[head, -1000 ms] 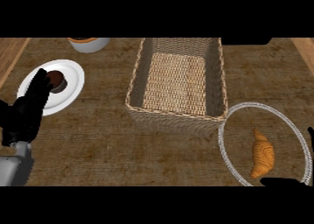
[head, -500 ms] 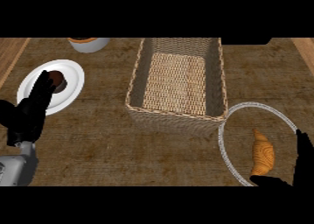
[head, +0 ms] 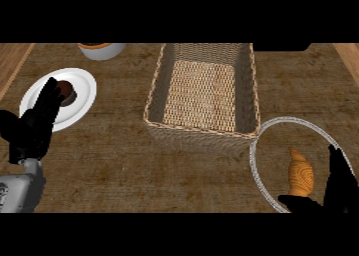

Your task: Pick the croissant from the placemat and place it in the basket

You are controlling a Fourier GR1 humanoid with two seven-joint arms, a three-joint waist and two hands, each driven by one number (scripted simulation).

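The golden croissant [head: 301,172] lies on a round placemat [head: 269,135] with a pale rim at the lower right. My right hand [head: 341,187] is just right of the croissant, fingers straight and pointing up, thumb reaching under the croissant's near end; it is open. The woven basket [head: 241,85] stands in the middle, above and left of the placemat, with nothing in it. My left hand [head: 30,130] rests open at the left edge, fingers up, overlapping a white plate.
A white plate [head: 82,92] with a dark brown pastry [head: 66,92] sits at the left. A white cup [head: 102,50] with orange contents stands at the top left. Wooden strips run along both sides.
My right hand has come up from the lower right corner toward the croissant, showing more of itself beside it. The left hand has barely shifted.
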